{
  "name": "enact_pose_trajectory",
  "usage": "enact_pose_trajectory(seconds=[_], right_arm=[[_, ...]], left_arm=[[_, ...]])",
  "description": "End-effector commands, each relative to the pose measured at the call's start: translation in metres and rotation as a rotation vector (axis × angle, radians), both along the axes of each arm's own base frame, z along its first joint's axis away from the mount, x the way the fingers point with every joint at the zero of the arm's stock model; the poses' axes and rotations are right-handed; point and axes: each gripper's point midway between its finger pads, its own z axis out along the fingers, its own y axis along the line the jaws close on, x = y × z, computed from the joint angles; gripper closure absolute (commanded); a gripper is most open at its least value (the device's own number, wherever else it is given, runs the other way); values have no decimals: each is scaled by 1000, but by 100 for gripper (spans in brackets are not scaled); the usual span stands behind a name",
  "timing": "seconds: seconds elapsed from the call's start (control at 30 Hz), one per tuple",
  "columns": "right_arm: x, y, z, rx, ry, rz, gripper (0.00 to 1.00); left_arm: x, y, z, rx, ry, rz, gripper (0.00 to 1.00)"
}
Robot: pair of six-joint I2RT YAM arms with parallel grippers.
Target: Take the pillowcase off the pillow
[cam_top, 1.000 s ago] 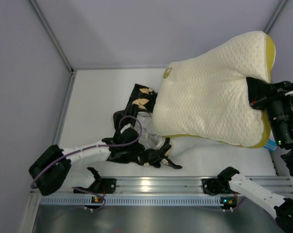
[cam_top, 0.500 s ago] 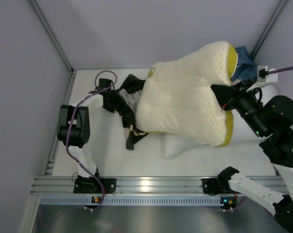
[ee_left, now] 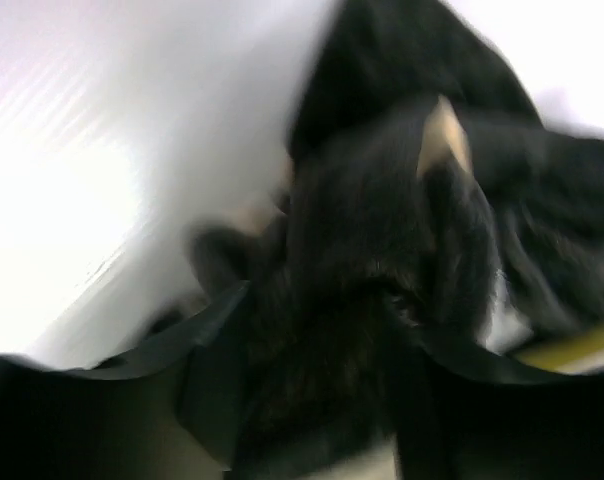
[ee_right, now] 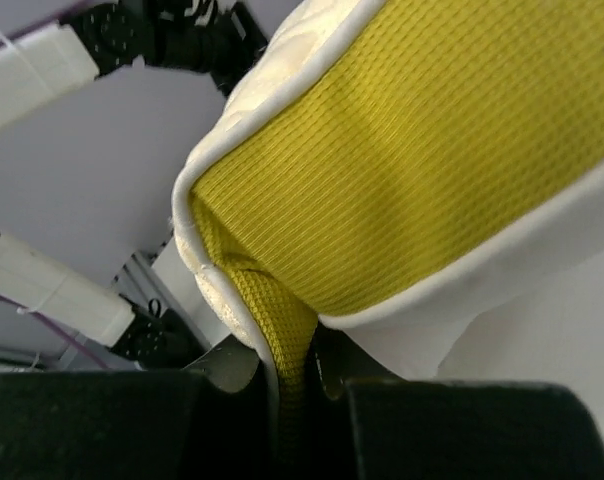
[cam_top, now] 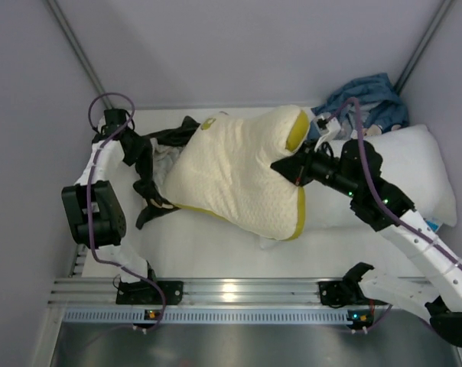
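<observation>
Walls (cam_top: 32,92): plain grey, stood left, behind and right.
Left gripper (cam_top: 139,157): was against the pillowcase (cam_top: 151,191); whether apart or together, unclear.
Pillowcase: lay bunched far-left on white table (cam_top: 208,245), touching pillow (cam_top: 231,172).
Right gripper (cam_top: 286,164): was clamped on pillow's yellow edge.

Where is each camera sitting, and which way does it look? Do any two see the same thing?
Top camera: high behind the arms, looking down on the table; shows both arms, the left gripper at the pillowcase, the right gripper on the pillow.
Left wrist camera: on the left wrist, facing the blurry black pillowcase up close; its own fingers are too blurred to pick out.
Right wrist camera: on the right wrist, facing the pillow's yellow edge pinched between its fingers.
Shared: top and right wrist views both show the pillow.
</observation>
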Motion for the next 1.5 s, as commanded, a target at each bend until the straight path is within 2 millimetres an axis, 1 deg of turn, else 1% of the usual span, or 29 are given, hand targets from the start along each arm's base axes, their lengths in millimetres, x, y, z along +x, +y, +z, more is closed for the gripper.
enact_pose_trajectory(seconds=[0.0,0.03,0.1,0.13,0.2,0.23,0.27,0.3,0.33,0.37,0.4,0.43,0.47,0.5,0.57,0.6,0.67,0.7,0.77,0.8,0.87,0.9,0.97,1.0,1.07,1.2,1.33,1.43,1.47], right_arm=[[-49,49,-32,32,53,261,100],[-52,53,-45,9,71,254,100],[-65,70,-76,5,137,288,100],[-76,77,-83,7,151,324,100],[-75,78,-96,-1,162,275,100],[-78,78,-94,-2,149,268,100],[-71,68,-83,-1,101,209,100],[-66,61,-66,11,63,169,100],[-64,50,-62,-12,50,128,100],[-51,30,-43,-18,-23,24,100],[-47,19,-11,12,-82,-21,100],[-44,9,3,11,-112,-57,100],[-40,-3,25,19,-174,-100,100],[-43,-11,62,73,-230,-114,100],[-41,-12,97,93,-310,-114,100],[-45,-16,132,144,-369,-112,100],[-41,-9,162,167,-467,-109,100],[-41,-15,188,200,-507,-133,100],[-32,-11,205,193,-543,-160,100],[-37,-20,229,237,-570,-172,100],[-39,-24,240,268,-573,-178,100],[-42,-25,242,279,-570,-173,100],[-43,-26,236,291,-545,-172,100],[-38,-19,220,265,-519,-165,100],[-35,-10,204,245,-490,-149,100],[-26,29,163,171,-421,-47,100],[-8,57,130,115,-345,-36,100],[2,61,118,100,-316,-59,100],[4,62,116,97,-309,-63,100]], left_arm=[[-18,-21,34,-15,-71,-86,31],[-21,-27,43,-11,-90,-123,18],[-20,-30,51,13,-105,-148,1],[-19,-28,51,26,-101,-159,1],[-16,-30,49,27,-82,-191,1],[-19,-30,46,24,-26,-191,1],[-21,-33,45,23,-13,-201,1],[-24,-38,46,19,-15,-219,1],[-36,-43,44,6,-12,-225,1],[-40,-49,44,-1,-20,-236,1],[-46,-61,44,-15,-29,-264,1],[-61,-72,42,-48,-39,-289,1],[-63,-87,44,-72,-71,-326,1],[-71,-96,58,-89,-124,-335,2],[-85,-121,52,-157,-155,-408,8],[-94,-139,62,-173,-186,-452,12],[-112,-166,59,-196,-178,-532,18],[-121,-174,65,-192,-201,-543,26],[-140,-198,63,-212,-197,-577,30],[-150,-197,58,-199,-201,-543,30],[-160,-202,48,-191,-188,-543,33],[-166,-200,37,-187,-163,-537,35],[-169,-197,23,-181,-128,-525,49],[-171,-197,8,-180,-88,-520,54],[-169,-204,-4,-209,-73,-536,70],[-164,-218,-41,-268,15,-538,95],[-160,-219,-68,-276,62,-500,100],[-158,-219,-96,-337,61,-432,100],[-149,-216,-100,-365,37,-411,100]])
